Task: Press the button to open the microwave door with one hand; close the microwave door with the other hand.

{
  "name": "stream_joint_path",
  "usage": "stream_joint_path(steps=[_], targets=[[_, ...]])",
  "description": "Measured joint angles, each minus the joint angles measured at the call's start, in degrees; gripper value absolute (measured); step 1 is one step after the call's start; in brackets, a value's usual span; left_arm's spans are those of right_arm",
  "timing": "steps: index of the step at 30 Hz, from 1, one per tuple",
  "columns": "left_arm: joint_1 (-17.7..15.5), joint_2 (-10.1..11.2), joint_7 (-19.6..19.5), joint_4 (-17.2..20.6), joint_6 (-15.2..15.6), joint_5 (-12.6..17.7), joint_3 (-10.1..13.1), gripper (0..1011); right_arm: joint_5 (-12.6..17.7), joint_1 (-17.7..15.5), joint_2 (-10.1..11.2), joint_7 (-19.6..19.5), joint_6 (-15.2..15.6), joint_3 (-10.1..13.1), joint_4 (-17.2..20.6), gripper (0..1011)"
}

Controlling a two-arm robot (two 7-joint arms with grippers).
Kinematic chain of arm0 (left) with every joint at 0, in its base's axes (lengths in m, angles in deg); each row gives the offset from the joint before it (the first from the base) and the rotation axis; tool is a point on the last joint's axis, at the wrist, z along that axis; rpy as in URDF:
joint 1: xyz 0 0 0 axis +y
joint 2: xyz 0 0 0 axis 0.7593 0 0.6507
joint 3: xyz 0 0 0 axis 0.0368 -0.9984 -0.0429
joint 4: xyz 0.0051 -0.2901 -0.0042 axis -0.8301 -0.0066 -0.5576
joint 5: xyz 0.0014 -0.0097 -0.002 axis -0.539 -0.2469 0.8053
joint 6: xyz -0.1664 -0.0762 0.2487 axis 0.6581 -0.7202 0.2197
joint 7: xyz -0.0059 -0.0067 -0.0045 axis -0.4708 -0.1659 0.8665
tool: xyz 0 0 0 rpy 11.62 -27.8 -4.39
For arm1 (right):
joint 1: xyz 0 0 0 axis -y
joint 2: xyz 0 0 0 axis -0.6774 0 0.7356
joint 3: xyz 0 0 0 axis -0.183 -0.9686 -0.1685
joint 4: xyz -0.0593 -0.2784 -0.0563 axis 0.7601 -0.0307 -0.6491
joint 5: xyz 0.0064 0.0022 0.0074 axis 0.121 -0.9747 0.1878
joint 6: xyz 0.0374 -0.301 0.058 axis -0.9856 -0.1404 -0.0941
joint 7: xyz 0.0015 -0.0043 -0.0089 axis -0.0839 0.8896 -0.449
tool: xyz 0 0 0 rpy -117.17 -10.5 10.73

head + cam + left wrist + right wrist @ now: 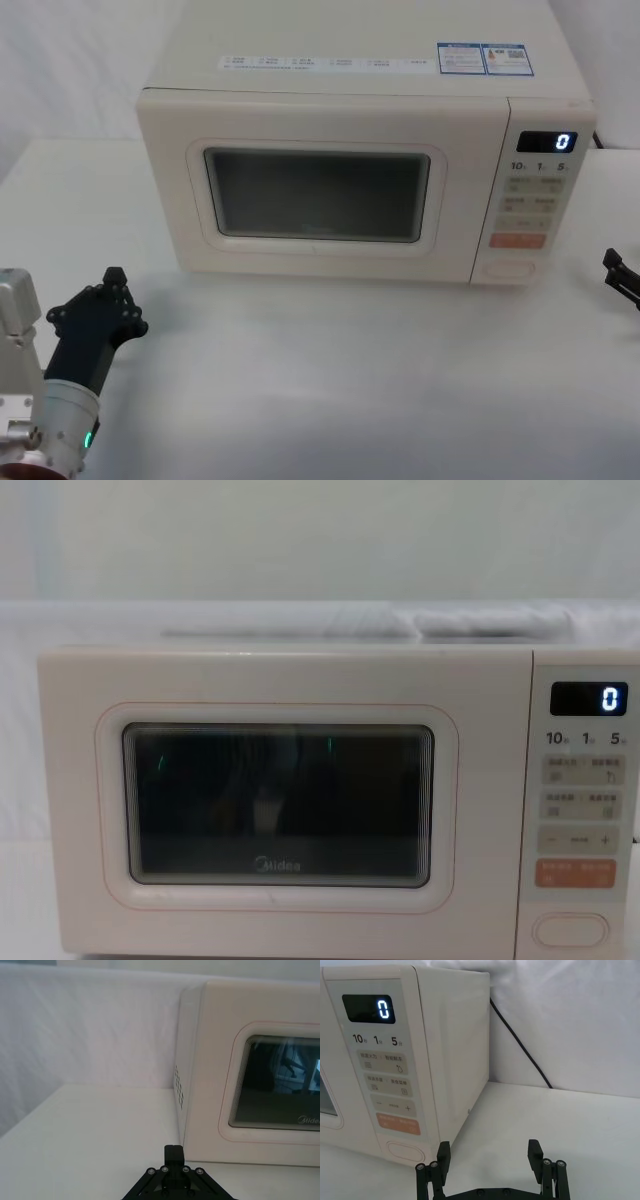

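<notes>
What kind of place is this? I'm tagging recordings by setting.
Probably a lab test bench, not a kitchen: a microwave alone on a white table against a white draped backdrop.

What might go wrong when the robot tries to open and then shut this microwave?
The button sits just beneath the orange key; the open right end effector, off to the side, could press the wrong one. The microwave door is shut, hinge side not visible; if it swings toward the left end effector, they might collide. A hard push could also slide the microwave back across the smooth table.
</notes>
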State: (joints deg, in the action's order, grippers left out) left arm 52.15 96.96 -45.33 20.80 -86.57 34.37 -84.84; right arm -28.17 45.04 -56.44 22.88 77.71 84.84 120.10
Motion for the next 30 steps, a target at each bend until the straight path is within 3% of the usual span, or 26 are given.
stream_joint_path(steps=[4,12,25,30], targets=[[-0.68,-0.37,-0.47,-0.98,0.00,0.36,-0.04,0,0.00,0.00,0.00,0.00,0.00,0.00,0.00,1002],[-2.60,-0.61,-0.72,-2.57,0.73,4.43,0.73,0,0.00,0.00,0.00,0.00,0.00,0.00,0.00,1002],[-2.47,-0.59,-0.73,-2.53,0.74,4.15,0.69,0,0.00,0.00,0.00,0.00,0.00,0.00,0.00,1002],[-2.45,-0.59,-0.75,-2.51,0.73,4.00,0.66,145,0.00,0.00,0.00,0.00,0.00,0.00,0.00,1002]])
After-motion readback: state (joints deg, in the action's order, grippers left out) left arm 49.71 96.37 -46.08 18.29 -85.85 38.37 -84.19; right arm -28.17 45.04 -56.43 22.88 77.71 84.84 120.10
